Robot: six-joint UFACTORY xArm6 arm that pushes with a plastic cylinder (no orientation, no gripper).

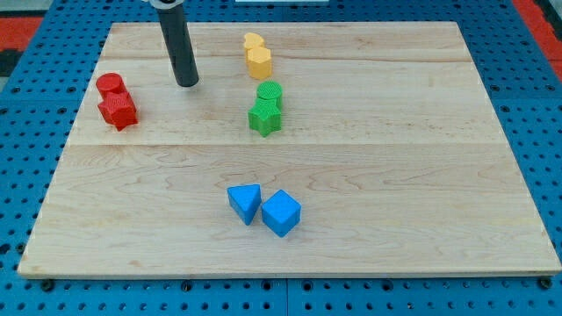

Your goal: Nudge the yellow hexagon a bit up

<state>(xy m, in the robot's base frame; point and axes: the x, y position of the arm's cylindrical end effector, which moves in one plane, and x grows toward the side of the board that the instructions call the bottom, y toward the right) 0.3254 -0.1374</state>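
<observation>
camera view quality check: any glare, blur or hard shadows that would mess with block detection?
Camera view: lighting is even and diffuse, no glare on the wooden board. Shadows are short and soft beside the blue blocks and under my tip, which sits left of the yellow hexagon. Focus is sharp across the board; the red pair and green pair have crisp edges.

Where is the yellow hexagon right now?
The yellow hexagon sits near the view's top, centre-left, touching another yellow block above it, with the green blocks just below and my tip to its left.

One camera looks down at a slant from the wooden board's point(351, 167) near edge, fairly close.
</observation>
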